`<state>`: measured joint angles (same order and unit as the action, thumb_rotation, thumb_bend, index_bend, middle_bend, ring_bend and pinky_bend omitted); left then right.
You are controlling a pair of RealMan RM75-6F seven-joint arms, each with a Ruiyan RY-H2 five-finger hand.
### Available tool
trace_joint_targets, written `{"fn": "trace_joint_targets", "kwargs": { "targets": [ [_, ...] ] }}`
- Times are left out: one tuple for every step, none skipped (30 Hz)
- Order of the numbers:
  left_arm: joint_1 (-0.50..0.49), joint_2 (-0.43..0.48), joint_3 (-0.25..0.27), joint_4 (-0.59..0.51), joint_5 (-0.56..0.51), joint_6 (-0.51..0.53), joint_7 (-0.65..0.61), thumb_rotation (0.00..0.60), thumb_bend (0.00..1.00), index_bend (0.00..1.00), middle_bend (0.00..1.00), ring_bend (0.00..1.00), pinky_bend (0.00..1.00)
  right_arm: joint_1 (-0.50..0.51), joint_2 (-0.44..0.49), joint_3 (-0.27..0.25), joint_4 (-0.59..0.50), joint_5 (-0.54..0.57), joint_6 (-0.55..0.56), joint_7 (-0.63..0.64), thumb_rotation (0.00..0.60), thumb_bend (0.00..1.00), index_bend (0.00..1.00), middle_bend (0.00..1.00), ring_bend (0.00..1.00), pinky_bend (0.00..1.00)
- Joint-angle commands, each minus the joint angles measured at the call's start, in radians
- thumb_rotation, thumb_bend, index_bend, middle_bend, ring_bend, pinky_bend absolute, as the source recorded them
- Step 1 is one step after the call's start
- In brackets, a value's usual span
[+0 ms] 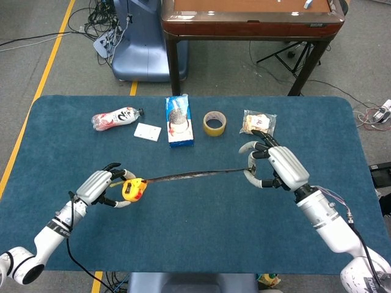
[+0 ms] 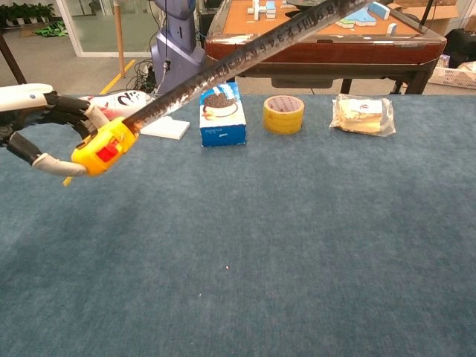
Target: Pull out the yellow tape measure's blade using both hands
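My left hand holds the yellow tape measure above the left part of the blue table. Its dark blade stretches out to the right, where my right hand pinches the blade's end. In the chest view the blade runs up and off the top edge, and the right hand is out of that frame.
Along the far side of the table lie a pink bottle, a white flat box, a blue cookie box, a yellow tape roll and a bagged snack. A wooden table stands beyond.
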<state>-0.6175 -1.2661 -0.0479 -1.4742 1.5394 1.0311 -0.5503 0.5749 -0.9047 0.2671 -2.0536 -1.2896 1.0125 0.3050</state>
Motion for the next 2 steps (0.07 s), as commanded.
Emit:
{"fn": "trace_joint_targets", "kwargs": {
  "targets": [
    [-0.004,0.003,0.006,-0.003,0.01,-0.003,-0.014,0.6,0.17,0.52,0.53,0.34,0.08,-0.003,0.007,-0.001,0.004,-0.016,-0.005,0.023,0.6,0.59,0.76,0.33,0.05,0.0],
    [-0.005,0.003,0.008,-0.002,0.012,-0.003,-0.016,0.6,0.17,0.52,0.53,0.34,0.08,-0.004,0.007,-0.001,0.005,-0.019,-0.005,0.027,0.6,0.59,0.76,0.33,0.06,0.0]
  ]
}}
